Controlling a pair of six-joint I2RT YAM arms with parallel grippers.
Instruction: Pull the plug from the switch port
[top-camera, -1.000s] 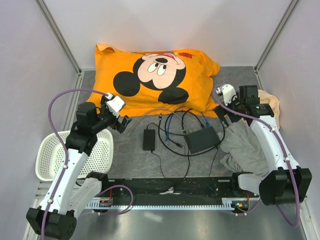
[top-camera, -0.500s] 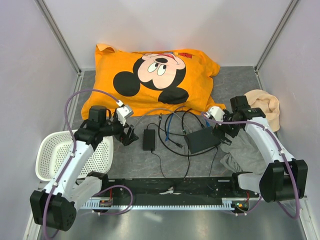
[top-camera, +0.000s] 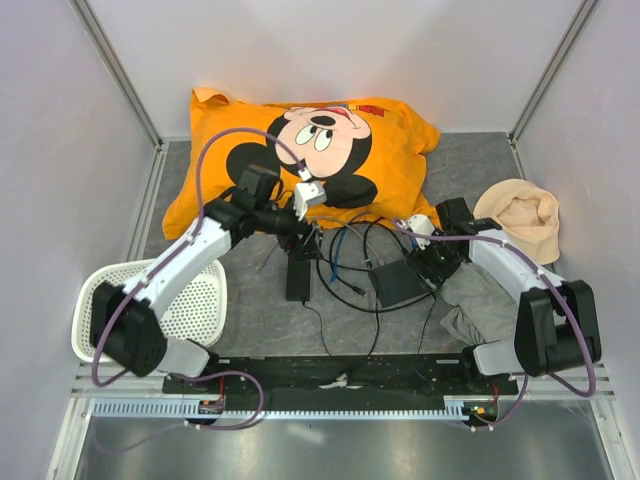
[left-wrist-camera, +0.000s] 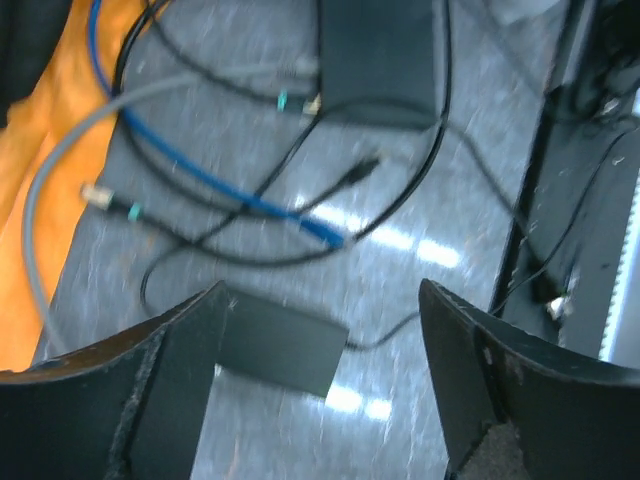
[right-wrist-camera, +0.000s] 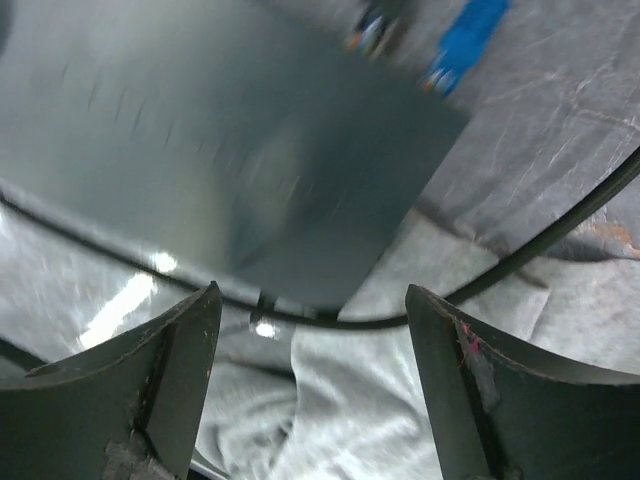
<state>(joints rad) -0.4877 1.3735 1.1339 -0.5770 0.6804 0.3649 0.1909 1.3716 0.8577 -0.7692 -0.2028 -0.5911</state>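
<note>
Black switch box (top-camera: 396, 286) edge under right tool (right-wrist-camera: 310, 385), spread | left tool (left-wrist-camera: 322, 390) spread above brick (left-wrist-camera: 275, 345)

Plain pale-lilac walls (top-camera: 330, 60) close in three sides, meeting at slanting aluminium posts (top-camera: 118, 75). The worktop (top-camera: 255, 325) is mottled grey (glossy enough to throw white glare in the left wrist view), with a black strip (top-camera: 330, 450) along its near edge.
</note>
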